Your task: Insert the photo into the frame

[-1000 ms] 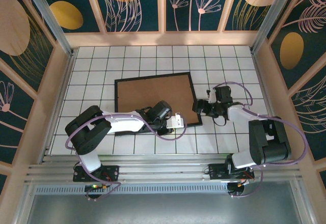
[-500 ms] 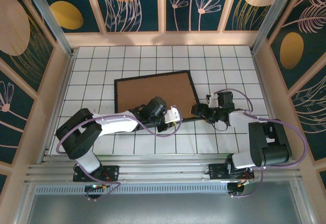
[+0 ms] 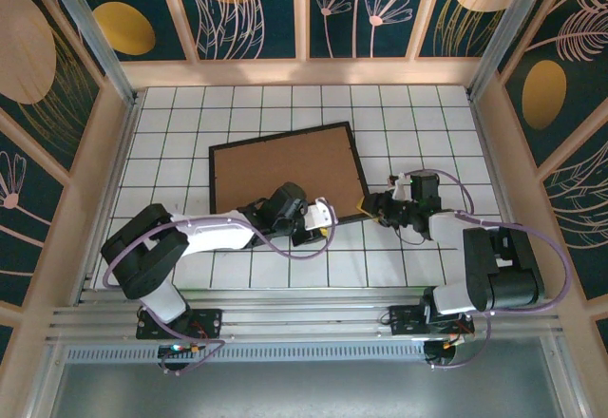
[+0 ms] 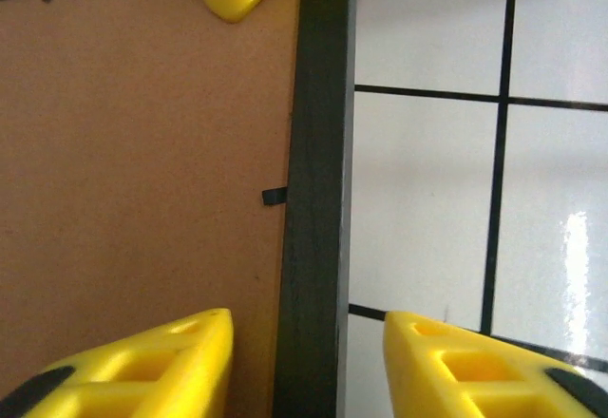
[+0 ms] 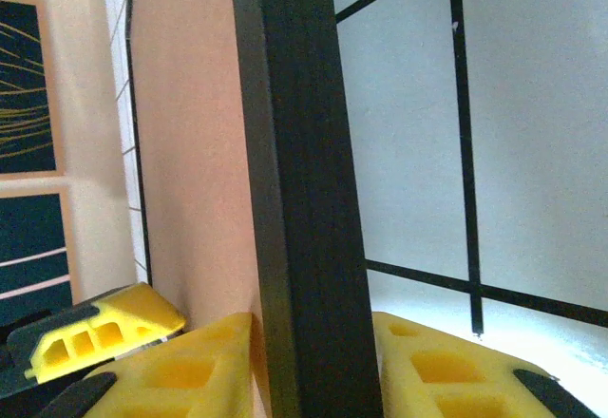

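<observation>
Black frame [image 5: 304, 199] sits back-up, one rail pinched in right claw [image 5: 309, 332]; left claw [image 4: 306, 318] is open, straddling another rail w/ gaps both sides. Risk: one-point grip lets frame pivot/slip on counter [image 4: 427, 199], shaking brown backing board [image 4: 142, 152] loose.

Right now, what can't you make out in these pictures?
Whether the photo is already inside the frame: top view, it lies face down and the brown backing board covers everything.
The frame's near rail, top view: partly hidden under the left arm.
Left pincer and right pincer, wrist views: fingers cut off by the bottom edge.
</observation>
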